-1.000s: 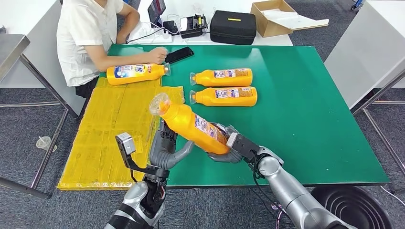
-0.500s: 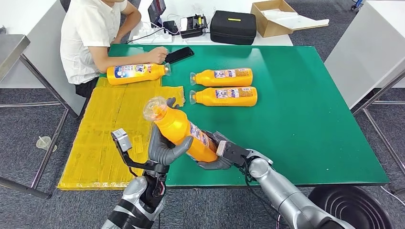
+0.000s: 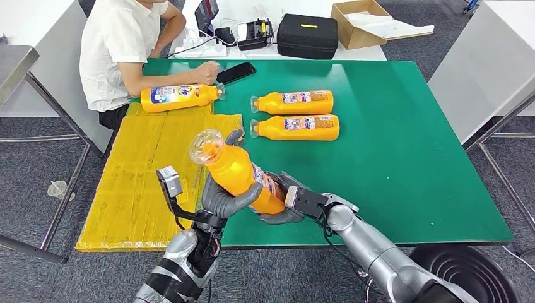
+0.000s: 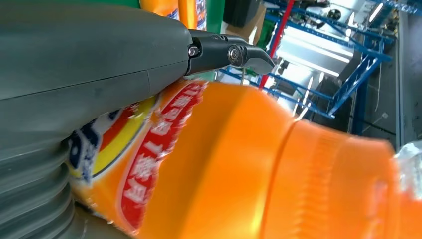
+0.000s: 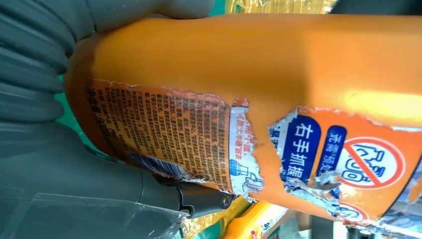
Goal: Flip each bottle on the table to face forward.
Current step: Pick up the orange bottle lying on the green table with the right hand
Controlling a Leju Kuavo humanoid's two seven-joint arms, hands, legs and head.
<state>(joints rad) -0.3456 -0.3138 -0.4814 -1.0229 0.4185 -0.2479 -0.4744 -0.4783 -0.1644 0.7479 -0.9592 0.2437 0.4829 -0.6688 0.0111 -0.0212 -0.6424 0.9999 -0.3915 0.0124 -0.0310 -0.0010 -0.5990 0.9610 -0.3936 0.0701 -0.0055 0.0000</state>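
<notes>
Since a second ago the held bottle (image 3: 238,173) has swung more upright and drifted toward 9 o'clock; left hand (image 3: 222,197), then apart below it, now wraps the body. Right hand (image 3: 285,205) clamps the base end, fingers curled round the torn back label, as seen in the right wrist view. Left fingers closed over the front label, thumb across, per left wrist view. Bottle is tilted, cap toward 11 o'clock, raised over the near edge of the green table (image 3: 404,158), above the seam with the yellow mat (image 3: 139,177). Three more bottles lie flat: two bottles (image 3: 295,114) side by side at 12 o'clock, one by the person's hand (image 3: 207,73) at 11 o'clock. Judgement: a two-hand regrasp mid-flip. To do it well, let the left hand take the full weight before the right loosens; roll about the long axis so the front label comes up; keep the bottle low over the table in case the glossy plastic slips. The ragged label may snag fingers; release cleanly. Set down parallel with the far pair, well apart from them.
</notes>
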